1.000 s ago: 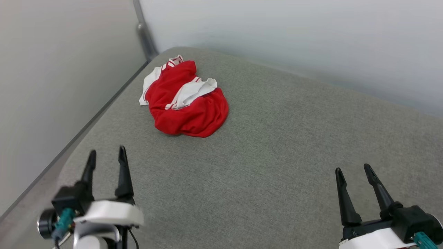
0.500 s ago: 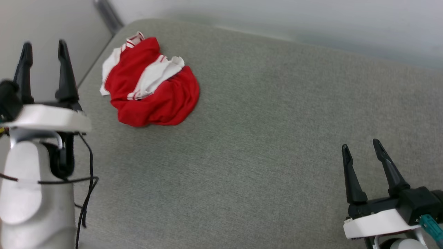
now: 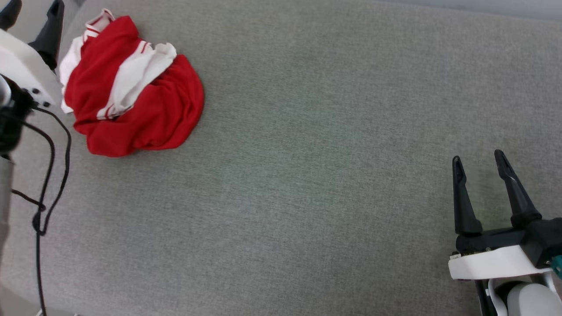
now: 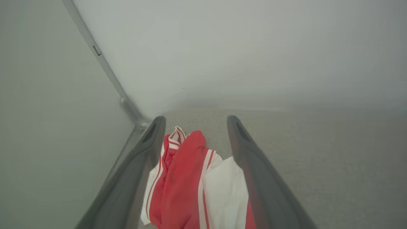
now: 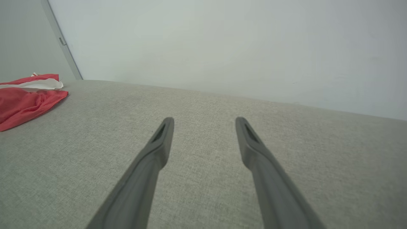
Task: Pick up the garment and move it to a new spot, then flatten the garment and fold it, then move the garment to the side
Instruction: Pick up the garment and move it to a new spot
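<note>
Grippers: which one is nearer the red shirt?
The left gripper, open right beside the garment; the right gripper is far across the grey surface.

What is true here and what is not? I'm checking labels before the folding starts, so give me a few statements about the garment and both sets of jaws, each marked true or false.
1. The garment lies crumpled, not spread flat. True.
2. The left jaws are shut on the garment. False: they stand open and hold nothing; the garment lies just ahead of them.
3. The right jaws stand open over the bare grey fabric surface, well apart from the garment. True.
4. The garment lies on the robot's right side. False: it lies on its left, by the left jaws.
5. The garment is plain red. False: it has white parts with red stripes.
</note>
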Robot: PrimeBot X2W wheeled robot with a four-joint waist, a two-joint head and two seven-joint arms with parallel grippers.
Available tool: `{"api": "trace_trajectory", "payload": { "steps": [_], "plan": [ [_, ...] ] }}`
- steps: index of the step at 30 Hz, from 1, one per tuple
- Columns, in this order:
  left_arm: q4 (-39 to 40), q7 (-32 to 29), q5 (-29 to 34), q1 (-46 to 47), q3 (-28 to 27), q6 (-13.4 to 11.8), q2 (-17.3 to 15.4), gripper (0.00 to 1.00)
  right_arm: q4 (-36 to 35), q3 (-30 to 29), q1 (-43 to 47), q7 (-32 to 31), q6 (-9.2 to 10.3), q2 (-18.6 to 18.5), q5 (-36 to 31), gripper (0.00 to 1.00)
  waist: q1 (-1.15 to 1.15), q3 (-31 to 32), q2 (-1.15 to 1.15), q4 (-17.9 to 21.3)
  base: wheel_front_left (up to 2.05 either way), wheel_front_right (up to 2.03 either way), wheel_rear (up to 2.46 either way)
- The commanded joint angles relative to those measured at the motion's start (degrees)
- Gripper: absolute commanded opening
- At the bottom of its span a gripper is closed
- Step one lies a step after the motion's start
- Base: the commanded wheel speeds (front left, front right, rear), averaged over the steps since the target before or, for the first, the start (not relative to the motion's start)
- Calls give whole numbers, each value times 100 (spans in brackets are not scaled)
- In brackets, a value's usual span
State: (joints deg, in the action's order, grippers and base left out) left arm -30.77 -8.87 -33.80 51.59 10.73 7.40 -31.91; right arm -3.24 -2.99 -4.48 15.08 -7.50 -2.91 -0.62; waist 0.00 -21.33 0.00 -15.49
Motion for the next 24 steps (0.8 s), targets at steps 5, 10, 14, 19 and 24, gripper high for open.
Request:
{"api": "trace_trajectory", "payload": {
  "steps": [5,10,14,19,24],
  "plan": [
    [-74,-1385,-747,271,664,-2,-368,100,-47,-18,-163,14,2,5,-68,100,0,-244,0,194,0,0,0],
    [-166,-2513,-1369,379,1143,-2,-610,100,-90,-10,-260,15,2,5,-53,100,0,-418,0,367,0,0,0],
    [-324,-3016,-1672,391,1344,-2,-686,100,-123,-18,-316,14,2,5,-57,100,0,-559,0,497,0,0,0],
    [-636,-3314,-1815,277,1605,-1,-625,100,-160,-44,-401,14,2,5,-80,100,0,-734,0,629,0,0,0],
    [-992,-3425,-1921,276,1829,-1,-480,100,-171,-61,-418,14,2,5,-102,100,0,-867,0,682,0,0,0]
  ]
}}
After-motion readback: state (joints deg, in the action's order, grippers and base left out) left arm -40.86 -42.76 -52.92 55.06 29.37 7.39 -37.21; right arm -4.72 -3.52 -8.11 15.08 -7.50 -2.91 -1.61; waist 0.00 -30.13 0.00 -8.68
